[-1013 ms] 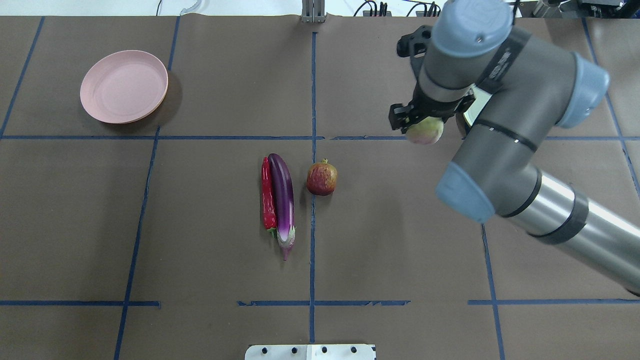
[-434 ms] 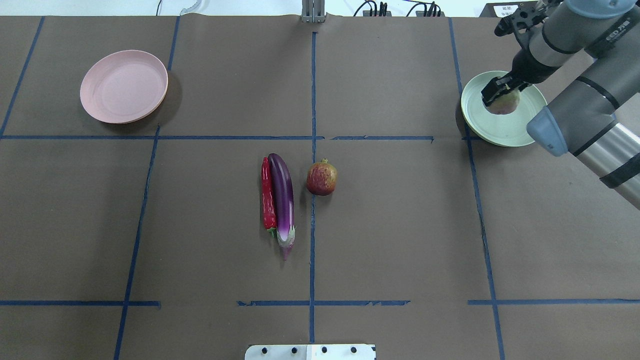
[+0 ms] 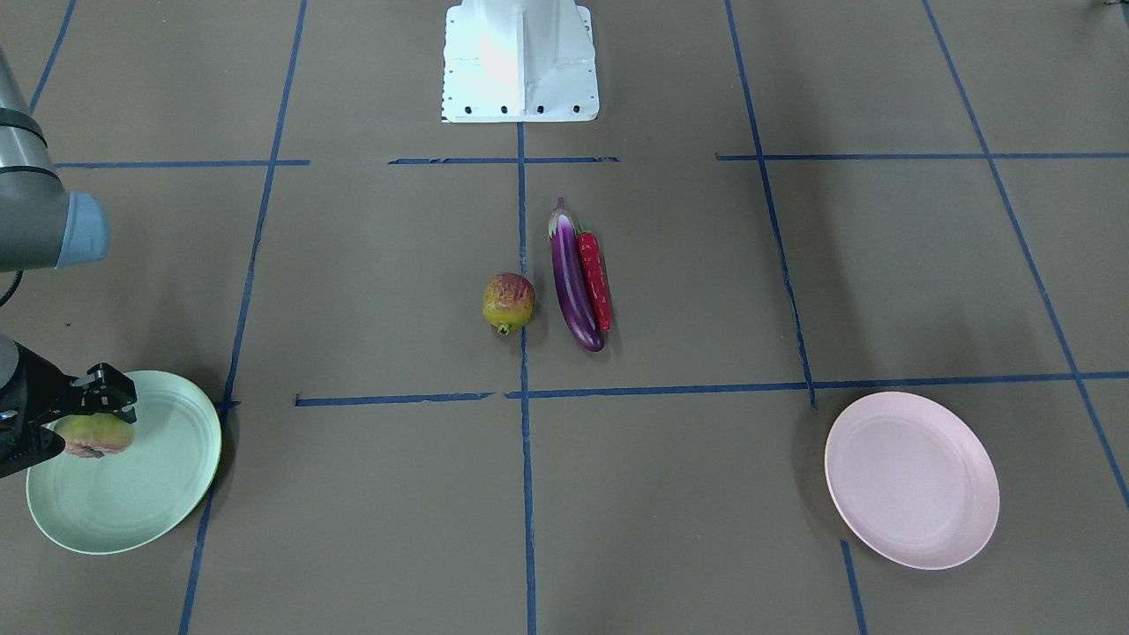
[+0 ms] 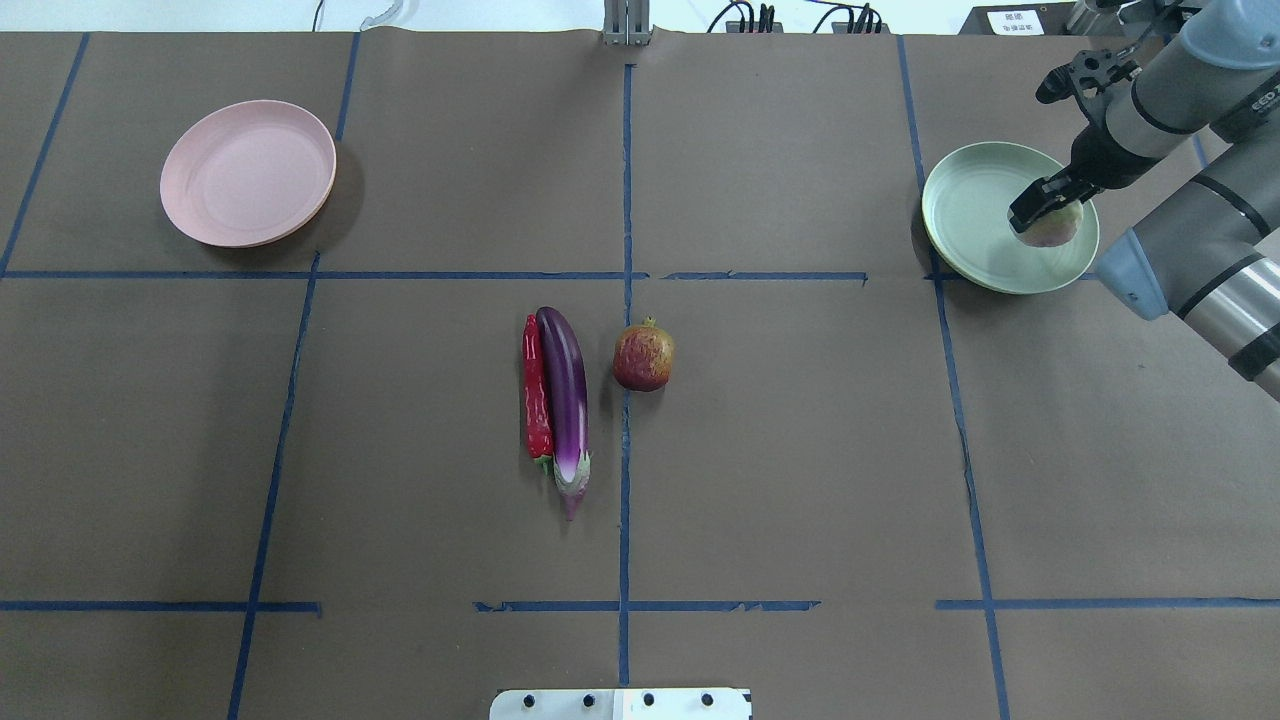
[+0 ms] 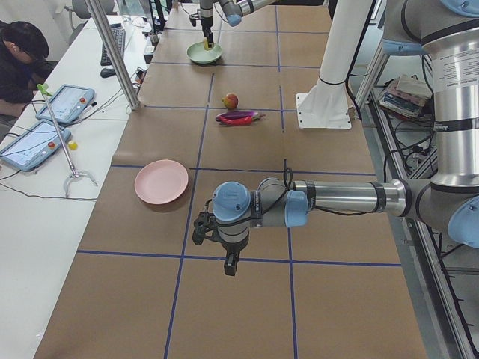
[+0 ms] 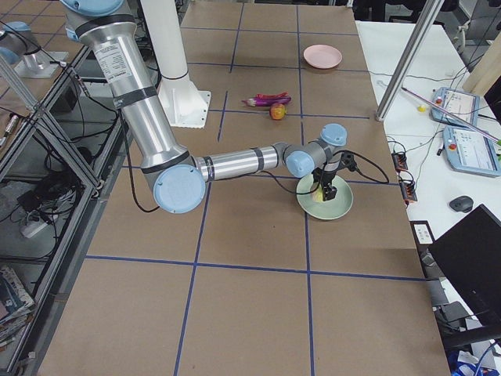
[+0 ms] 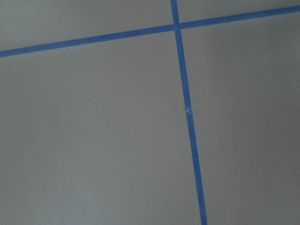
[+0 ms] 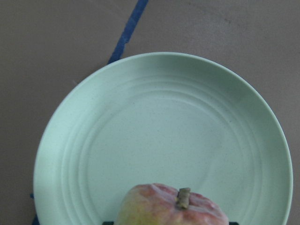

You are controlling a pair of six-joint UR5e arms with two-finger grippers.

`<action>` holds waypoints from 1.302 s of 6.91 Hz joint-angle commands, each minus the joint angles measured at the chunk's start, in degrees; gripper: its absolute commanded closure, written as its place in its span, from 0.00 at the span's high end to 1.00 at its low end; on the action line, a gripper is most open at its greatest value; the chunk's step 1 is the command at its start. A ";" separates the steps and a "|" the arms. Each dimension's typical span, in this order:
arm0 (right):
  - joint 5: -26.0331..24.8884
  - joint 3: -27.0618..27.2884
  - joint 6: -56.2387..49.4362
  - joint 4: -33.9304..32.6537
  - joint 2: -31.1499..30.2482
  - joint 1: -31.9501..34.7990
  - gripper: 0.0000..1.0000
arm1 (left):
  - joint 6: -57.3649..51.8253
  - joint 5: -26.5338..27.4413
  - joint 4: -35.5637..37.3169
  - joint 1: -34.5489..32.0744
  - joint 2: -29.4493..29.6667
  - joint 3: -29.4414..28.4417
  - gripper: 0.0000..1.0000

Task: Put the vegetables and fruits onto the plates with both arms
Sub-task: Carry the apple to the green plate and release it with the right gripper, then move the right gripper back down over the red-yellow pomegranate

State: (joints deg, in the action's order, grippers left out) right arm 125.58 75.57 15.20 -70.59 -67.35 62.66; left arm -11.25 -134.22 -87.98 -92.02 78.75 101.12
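My right gripper (image 4: pixel 1045 205) is shut on the pale green, pink-blushed fruit (image 4: pixel 1054 230) and holds it over the right part of the mint green plate (image 4: pixel 970 215). The wrist view shows the fruit (image 8: pixel 171 206) above the plate (image 8: pixel 164 126). The purple eggplant (image 4: pixel 565 395) and the red chili (image 4: pixel 537 390) lie side by side at mid-table. The mottled red fruit (image 4: pixel 643 357) is just right of them. The pink plate (image 4: pixel 248 172) is empty at the far left. My left gripper (image 5: pixel 230 263) shows only in the exterior left view, over bare table; I cannot tell whether it is open or closed.
The white base block (image 3: pixel 520 62) stands at the robot's edge of the table. Blue tape lines (image 4: pixel 626 200) divide the brown surface. An operator (image 5: pixel 19 60) sits at a side desk with tablets (image 5: pixel 63 103).
My right arm has swung from right of centre out to the mint plate with the pale green fruit in its grip, then shifted a little further right over the plate.
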 commanded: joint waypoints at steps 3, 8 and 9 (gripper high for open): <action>1.06 4.12 7.94 -0.51 2.66 -0.51 1.00 | 0.00 -0.08 -0.09 0.00 0.00 0.04 1.00; -19.59 12.33 50.05 -10.72 20.61 -26.47 1.00 | 0.00 -0.08 -0.09 0.09 0.00 -0.13 1.00; -25.16 12.15 54.36 -17.24 24.95 -31.40 1.00 | 0.00 -0.08 -0.09 0.09 0.00 -0.13 1.00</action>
State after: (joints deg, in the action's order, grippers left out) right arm 108.46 87.88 63.05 -79.94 -48.64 38.23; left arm -11.25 -134.30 -88.07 -91.96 78.75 101.02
